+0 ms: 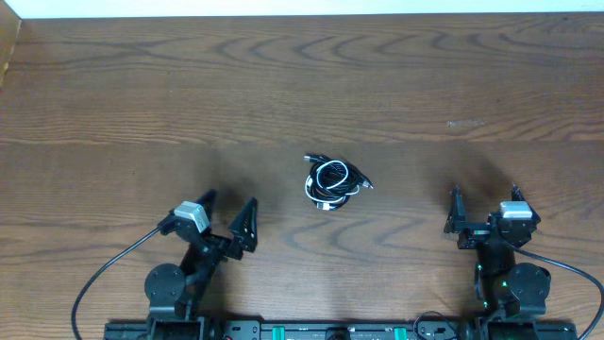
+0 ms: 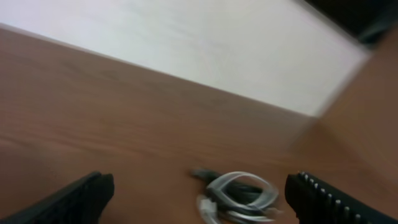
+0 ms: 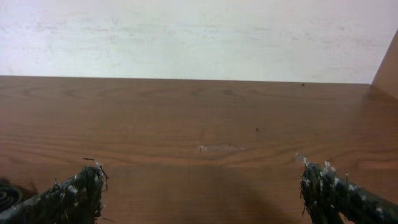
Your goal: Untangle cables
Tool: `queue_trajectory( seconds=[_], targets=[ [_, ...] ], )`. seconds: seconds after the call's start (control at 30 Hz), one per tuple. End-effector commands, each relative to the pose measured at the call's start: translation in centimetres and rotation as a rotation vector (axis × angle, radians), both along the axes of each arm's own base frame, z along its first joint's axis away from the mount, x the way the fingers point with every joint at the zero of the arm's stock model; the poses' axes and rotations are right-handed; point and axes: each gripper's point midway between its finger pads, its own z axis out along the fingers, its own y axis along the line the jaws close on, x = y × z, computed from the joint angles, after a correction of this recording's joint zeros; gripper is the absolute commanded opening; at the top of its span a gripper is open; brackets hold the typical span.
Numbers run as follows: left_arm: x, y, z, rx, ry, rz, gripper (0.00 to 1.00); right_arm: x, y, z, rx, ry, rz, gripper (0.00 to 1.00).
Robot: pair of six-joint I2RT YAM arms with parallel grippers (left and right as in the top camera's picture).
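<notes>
The cables [image 1: 331, 181] lie in one small tangled coil of black and white cord at the middle of the table. In the left wrist view the cables [image 2: 239, 196] sit blurred on the wood ahead, between the two spread fingers. My left gripper [image 1: 229, 213] stands open at the near left, tilted toward the coil, with nothing in it. My right gripper [image 1: 484, 196] is open at the near right, well apart from the coil. The right wrist view shows bare wood between its fingertips [image 3: 84, 186], and a dark cord edge [image 3: 7, 196] at the far left.
The wooden table [image 1: 302, 85] runs back to a pale wall [image 3: 199, 37]. A raised wooden side edge [image 1: 9, 47] is at the far left. Thick black arm cables [image 1: 99, 279] loop beside both arm bases at the near edge.
</notes>
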Motion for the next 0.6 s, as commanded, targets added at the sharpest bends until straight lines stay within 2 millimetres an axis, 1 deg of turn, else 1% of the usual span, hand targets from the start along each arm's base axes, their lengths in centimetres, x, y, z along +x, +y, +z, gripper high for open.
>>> queue_trajectory(
  seconds=[0.0, 0.13, 0.27, 0.4, 0.5, 0.57],
  targets=[
    [-1.6, -2.8, 2.1, -0.229, 0.026, -0.187, 0.94, 0.0, 0.1, -0.1, -0.004, -0.001, 0.002, 0.99],
    [-2.9, -2.6, 8.9, -0.228, -0.247, -0.211, 0.94, 0.0, 0.1, -0.1, -0.004, -0.001, 0.001, 0.99],
    [-4.1, -2.4, 13.0, -0.224, -0.331, -0.212, 0.94, 0.0, 0.1, -0.1, -0.004, -0.001, 0.001, 0.99],
    [-4.4, -2.6, 15.7, -0.203, -0.31, -0.217, 0.94, 0.0, 0.1, -0.1, -0.004, -0.001, 0.001, 0.99],
    [-3.8, -3.3, 16.7, -0.125, -0.237, -0.245, 0.94, 0.0, 0.1, -0.1, -0.005, -0.001, 0.002, 0.99],
    [-2.9, -3.6, 16.8, -0.069, -0.142, -0.254, 0.94, 0.0, 0.1, -0.1, -0.005, -0.001, 0.002, 0.99]
  ],
)
